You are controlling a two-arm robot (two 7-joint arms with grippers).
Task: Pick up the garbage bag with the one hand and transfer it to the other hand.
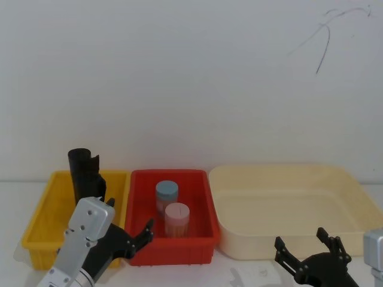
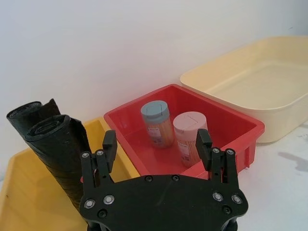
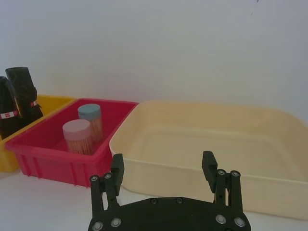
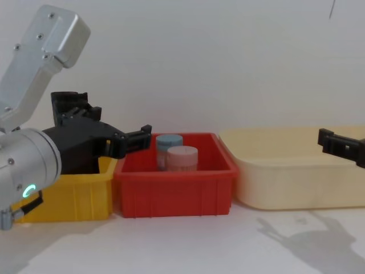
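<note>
The garbage bag (image 2: 60,149), a thick black roll with a red-and-white label (image 3: 6,114), stands upright in the yellow bin (image 1: 45,206) beside a second black roll (image 2: 29,113). Both rolls (image 1: 84,170) stand near the bin's middle. My left gripper (image 2: 156,147), on the arm with the green light (image 4: 27,191), hovers open just in front of the yellow and red bins. It is close to the rolls without touching them and hides most of them in the chest view. My right gripper (image 3: 162,166) hangs open and empty in front of the cream tray (image 1: 299,203).
A red bin (image 1: 170,239) between the yellow bin and the tray holds two jars, one blue-lidded (image 1: 167,194) and one pink-lidded (image 1: 177,218). A white wall rises right behind the bins. A slip of paper (image 1: 257,275) lies on the white table near my right gripper.
</note>
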